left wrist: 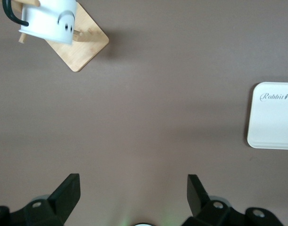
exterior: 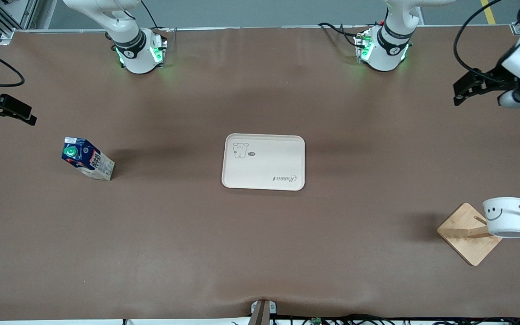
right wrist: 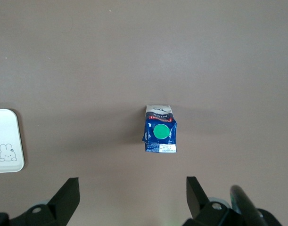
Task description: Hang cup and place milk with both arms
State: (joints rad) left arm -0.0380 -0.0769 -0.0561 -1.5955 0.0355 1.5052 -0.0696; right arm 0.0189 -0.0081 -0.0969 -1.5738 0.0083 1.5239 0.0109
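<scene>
The white cup point(exterior: 506, 216) with a smiley face and black handle hangs on a peg of a wooden rack point(exterior: 465, 234) at the left arm's end of the table. It also shows in the left wrist view point(left wrist: 49, 19). The dark-blue milk carton point(exterior: 87, 158) with a green cap stands on the table toward the right arm's end, and shows in the right wrist view point(right wrist: 159, 134). My left gripper point(exterior: 461, 92) point(left wrist: 133, 178) is open and empty, up over the table. My right gripper point(exterior: 25, 116) point(right wrist: 133, 180) is open and empty, up over the table near the milk.
A cream tray point(exterior: 263, 161) with a rabbit drawing lies at the table's middle, with nothing on it; its edge shows in both wrist views point(left wrist: 273, 117) point(right wrist: 4, 136). The rack's square base point(left wrist: 87, 47) sits near the table's end. Brown cloth covers the table.
</scene>
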